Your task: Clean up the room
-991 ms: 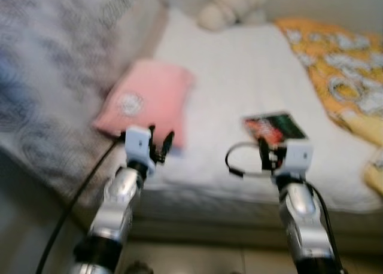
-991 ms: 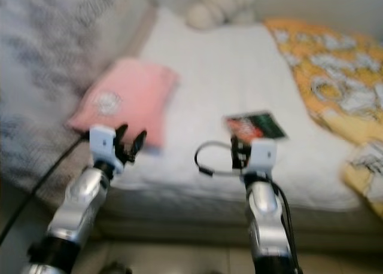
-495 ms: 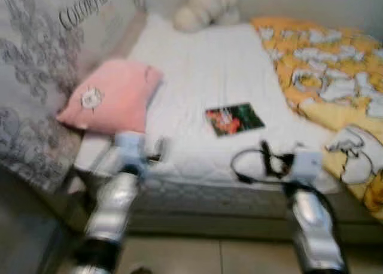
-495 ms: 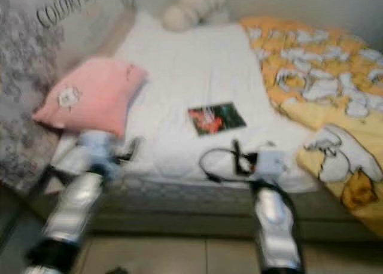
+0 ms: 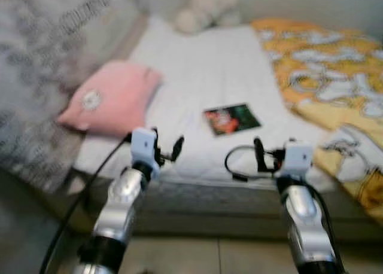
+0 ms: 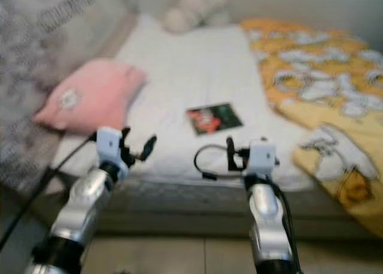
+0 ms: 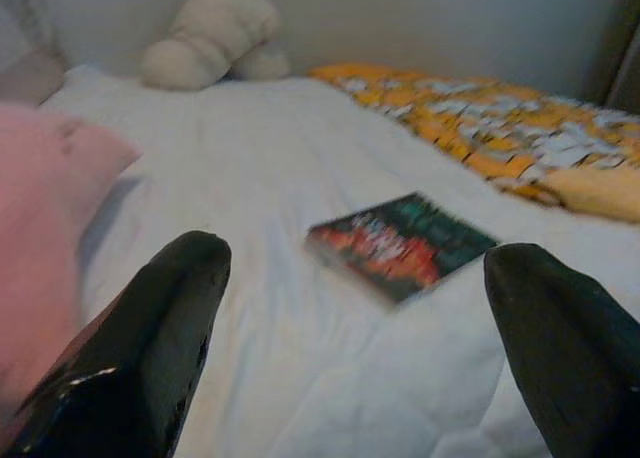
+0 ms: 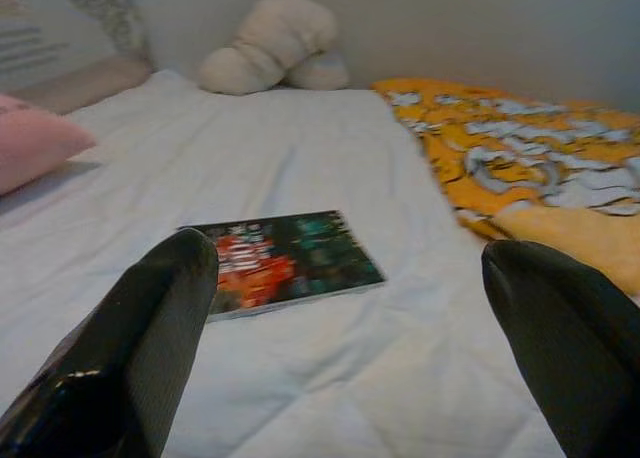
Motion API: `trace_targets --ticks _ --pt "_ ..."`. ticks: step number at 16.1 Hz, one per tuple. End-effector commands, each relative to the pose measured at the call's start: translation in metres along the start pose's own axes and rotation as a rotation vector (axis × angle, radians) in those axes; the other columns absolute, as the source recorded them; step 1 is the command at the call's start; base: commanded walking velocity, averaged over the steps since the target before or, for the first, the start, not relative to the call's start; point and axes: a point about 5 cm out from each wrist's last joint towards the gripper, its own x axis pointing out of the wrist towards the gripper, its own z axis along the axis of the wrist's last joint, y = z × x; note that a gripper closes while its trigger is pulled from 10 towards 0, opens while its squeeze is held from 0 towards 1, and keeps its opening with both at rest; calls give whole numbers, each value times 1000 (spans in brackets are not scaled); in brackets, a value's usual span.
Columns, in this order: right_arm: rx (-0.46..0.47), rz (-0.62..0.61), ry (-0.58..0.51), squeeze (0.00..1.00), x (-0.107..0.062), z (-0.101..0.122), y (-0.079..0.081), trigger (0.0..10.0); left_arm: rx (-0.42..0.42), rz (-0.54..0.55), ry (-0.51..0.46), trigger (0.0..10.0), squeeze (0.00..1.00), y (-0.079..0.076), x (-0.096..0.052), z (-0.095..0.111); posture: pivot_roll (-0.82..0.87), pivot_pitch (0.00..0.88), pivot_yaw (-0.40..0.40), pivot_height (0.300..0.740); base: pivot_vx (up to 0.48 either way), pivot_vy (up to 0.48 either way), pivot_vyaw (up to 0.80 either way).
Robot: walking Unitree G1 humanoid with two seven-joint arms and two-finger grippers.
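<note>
Two grippers spread wide, empty, touching nothing | left gripper (image 5: 166,147) lower left of centre, right gripper (image 5: 267,156) lower right, both over the bed's (image 5: 209,64) near edge | book (image 5: 231,118) flat mid-frame on the white sheet, cover too blurred to read | pink pillow (image 5: 114,97) left | plush toy (image 5: 206,8) top, cut off | yellow blanket (image 5: 326,70) right.

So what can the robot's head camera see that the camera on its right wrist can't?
Left eye view alone: both silver arms, the left tool and right tool held in front of the bed's near edge, the floor, and the patterned grey fabric at the left. Right wrist view alone: a close look along its two spread black fingers. Both: the book on the white bed, the pink pillow, the cream plush toy and the orange blanket.
</note>
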Motion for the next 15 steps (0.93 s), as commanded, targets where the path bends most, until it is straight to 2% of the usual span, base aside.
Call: trace_targets --ticks 1,5,10,15 --pt "-34 -18 13 0 0 -1 -6 10000 3 -39 -28 10000 0 -7 6 6 97 0 -24 728 480 0 0" --pt "-20 -27 16 0 -2 0 -10 10000 6 -37 -31 10000 0 -8 3 4 77 0 -34 728 480 0 0" --pt "-37 -25 36 0 -4 -4 -13 10000 45 -96 -56 10000 0 -24 4 6 81 0 -50 728 480 0 0" --pt "-35 -39 54 0 -5 -6 -18 10000 41 -111 -56 10000 0 -29 2 4 82 0 -57 728 474 0 0"
